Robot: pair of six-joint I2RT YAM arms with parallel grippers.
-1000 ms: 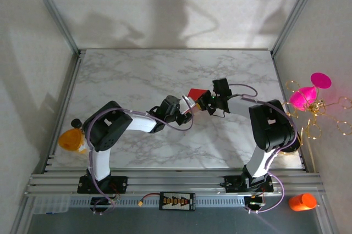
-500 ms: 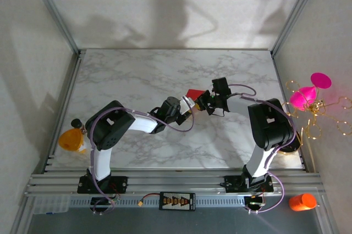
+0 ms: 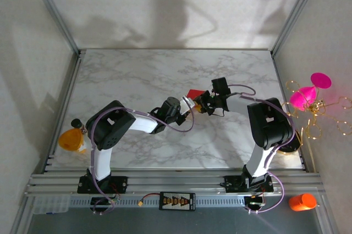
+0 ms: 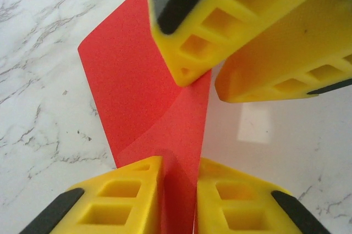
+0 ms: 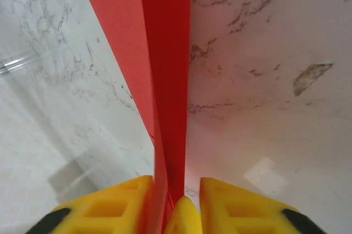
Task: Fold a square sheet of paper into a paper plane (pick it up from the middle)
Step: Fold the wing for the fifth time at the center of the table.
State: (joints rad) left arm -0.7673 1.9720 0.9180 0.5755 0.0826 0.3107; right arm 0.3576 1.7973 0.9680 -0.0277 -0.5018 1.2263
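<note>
Nearest me in the left wrist view, the left gripper [image 4: 180, 163] has its yellow jaws a narrow gap apart, astride the square sheet of paper [image 4: 132, 80]. I cannot tell whether they pinch it or only flank it. The sheet is bright red and folded along a crease. One flap spreads left over the marble bench [image 4: 33, 53], and the doubled part runs up between the jaws.

Just beyond, the right gripper [image 4: 206, 83] meets the same fold from the opposite side with its jaws apart. Its own wrist view shows clear space beside the paper.

Seen from above, the paper sits near the middle of the bench, between the two grippers, which face each other.

I judge the sheet to be very light, thin and limp. It would bow under its own weight, slide out of a loose pinch and take a crease wherever it is squeezed. It could tear if the arms pulled against each other. The best hold looks to be on the doubled crease at mid length, where the paper is stiffest, squeezed firmly and not tugged.
</note>
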